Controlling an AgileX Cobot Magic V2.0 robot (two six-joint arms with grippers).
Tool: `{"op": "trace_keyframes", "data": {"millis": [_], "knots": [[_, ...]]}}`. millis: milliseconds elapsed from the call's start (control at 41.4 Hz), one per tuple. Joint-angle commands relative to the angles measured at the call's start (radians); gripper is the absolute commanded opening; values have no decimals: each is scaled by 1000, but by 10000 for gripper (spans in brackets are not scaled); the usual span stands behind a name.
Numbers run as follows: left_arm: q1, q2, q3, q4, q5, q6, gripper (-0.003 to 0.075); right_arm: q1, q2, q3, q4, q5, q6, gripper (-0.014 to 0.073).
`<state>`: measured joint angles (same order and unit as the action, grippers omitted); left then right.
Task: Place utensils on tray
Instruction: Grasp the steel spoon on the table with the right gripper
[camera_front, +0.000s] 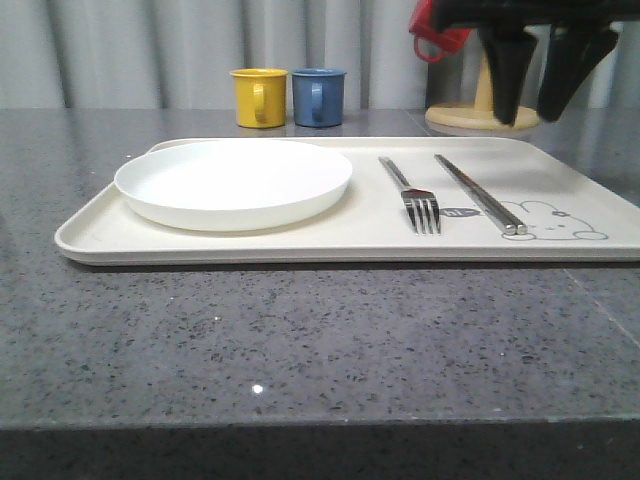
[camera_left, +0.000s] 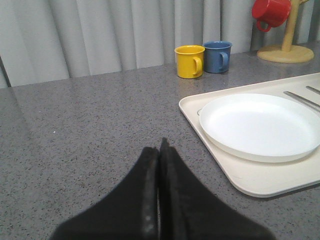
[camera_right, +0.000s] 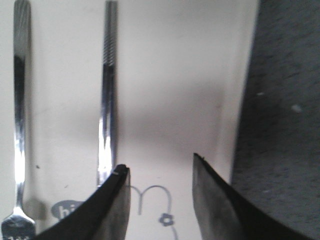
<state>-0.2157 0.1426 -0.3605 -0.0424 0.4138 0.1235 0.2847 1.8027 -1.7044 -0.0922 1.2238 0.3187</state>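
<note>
The cream tray (camera_front: 300, 240) lies across the table's middle with a line-drawn bunny at its right end. A round white plate (camera_front: 233, 181) rests on its left half. A metal fork (camera_front: 413, 197) and a pair of metal chopsticks (camera_front: 480, 193) lie side by side on the right half. My right gripper (camera_front: 545, 85) hangs open above the tray's far right, empty; its wrist view shows the chopsticks (camera_right: 107, 110) and fork (camera_right: 19, 130) beside its fingers (camera_right: 117, 200). My left gripper (camera_left: 160, 150) is shut and empty, over bare table left of the tray (camera_left: 260, 180).
A yellow mug (camera_front: 259, 97) and a blue mug (camera_front: 319, 96) stand behind the tray. A wooden mug stand (camera_front: 482, 110) with a red mug (camera_front: 434, 35) is at the back right. Grey speckled counter stretches in front and to the left.
</note>
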Motion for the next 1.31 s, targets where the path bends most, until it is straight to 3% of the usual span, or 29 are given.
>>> {"op": "trace_keyframes", "data": {"millis": [0,290,508,677,1282], "knots": [[0,10,-25,-9,-78,-8,-19,-76,-89,-37,-43,86,-71,332],[0,10,-25,-9,-78,-8,-19,-331,-108,-33,-42,110,-241,332],[0,10,-25,-9,-78,-8,-19,-462,-64,-33,-28,110,-313,332],[0,10,-25,-9,-78,-8,-19,-497,-14,-33,33,98,-367,331],[0,10,-25,-9,-86,-8,-19,-506,116,-35,39,64,-369,328]]}}
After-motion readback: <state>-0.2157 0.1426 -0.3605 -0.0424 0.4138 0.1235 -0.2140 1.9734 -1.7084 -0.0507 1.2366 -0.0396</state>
